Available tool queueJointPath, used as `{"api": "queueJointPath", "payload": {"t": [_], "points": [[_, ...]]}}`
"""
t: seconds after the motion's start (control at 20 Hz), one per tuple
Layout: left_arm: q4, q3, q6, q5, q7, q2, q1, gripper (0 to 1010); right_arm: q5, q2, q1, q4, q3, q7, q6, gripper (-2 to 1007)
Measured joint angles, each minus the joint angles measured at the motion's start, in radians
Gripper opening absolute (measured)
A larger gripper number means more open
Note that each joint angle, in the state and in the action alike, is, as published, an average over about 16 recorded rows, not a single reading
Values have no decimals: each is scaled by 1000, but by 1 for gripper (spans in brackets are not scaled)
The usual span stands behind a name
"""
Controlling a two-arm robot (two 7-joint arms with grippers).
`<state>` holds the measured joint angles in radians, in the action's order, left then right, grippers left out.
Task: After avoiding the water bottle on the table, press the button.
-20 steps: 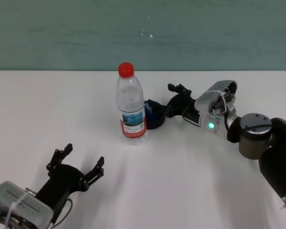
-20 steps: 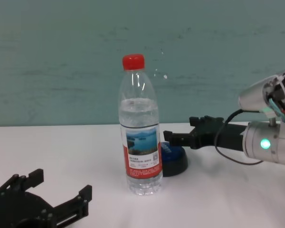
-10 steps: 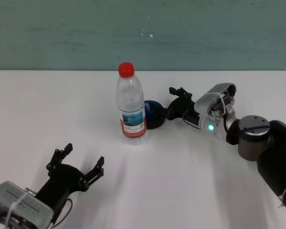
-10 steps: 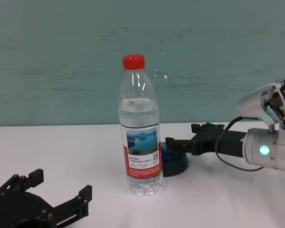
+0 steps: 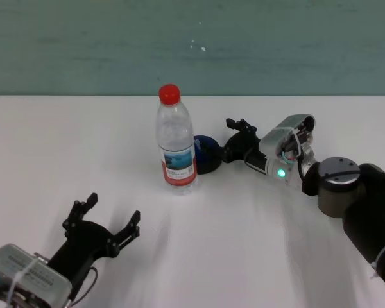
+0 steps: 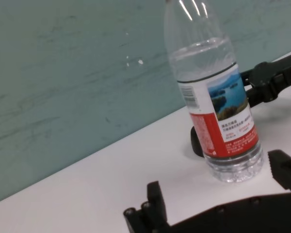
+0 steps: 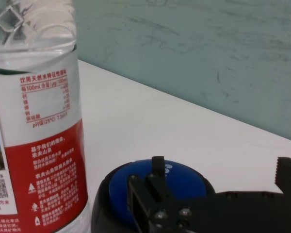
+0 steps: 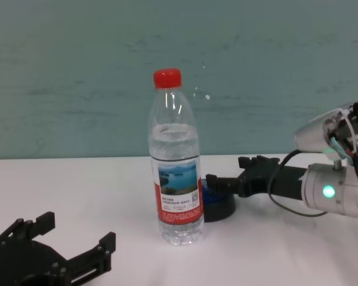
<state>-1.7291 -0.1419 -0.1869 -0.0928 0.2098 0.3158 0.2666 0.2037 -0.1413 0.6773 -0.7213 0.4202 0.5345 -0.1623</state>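
The right gripper (image 5: 230,140) reaches in from the right of the head view at mid-frame, its black fingers spread apart and holding nothing, with one fingertip (image 7: 158,165) poised in front of the middle of the button (image 7: 155,187) in the right wrist view. Whether that tip touches the blue dome cannot be told. The button (image 5: 205,154) sits just right of centre in the head view, its black base on the white table (image 5: 256,244), partly hidden behind the water bottle (image 5: 175,138). The bottle stands upright at centre frame, red cap on top, lake-photo label facing the camera, just left of the button and close beside it; in the chest view the bottle (image 8: 175,161) covers the button's (image 8: 218,202) left half. The right arm's silver wrist, showing a green light, trails off toward the right edge. The left gripper (image 5: 102,228) rests low at the lower left of the head view, fingers splayed wide and empty, well apart from the bottle.
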Motion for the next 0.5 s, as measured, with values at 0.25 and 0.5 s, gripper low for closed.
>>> {"api": "queueJointPath", "payload": {"t": [0.25,0.5], "points": [[0,0,0,0,0,0,0,1000,-1,-5,-13,-39,-8,-6,5,1004],[0,0,0,0,0,0,0,1000,5,-19,-35,-103,-18,-16,15,1004]]}}
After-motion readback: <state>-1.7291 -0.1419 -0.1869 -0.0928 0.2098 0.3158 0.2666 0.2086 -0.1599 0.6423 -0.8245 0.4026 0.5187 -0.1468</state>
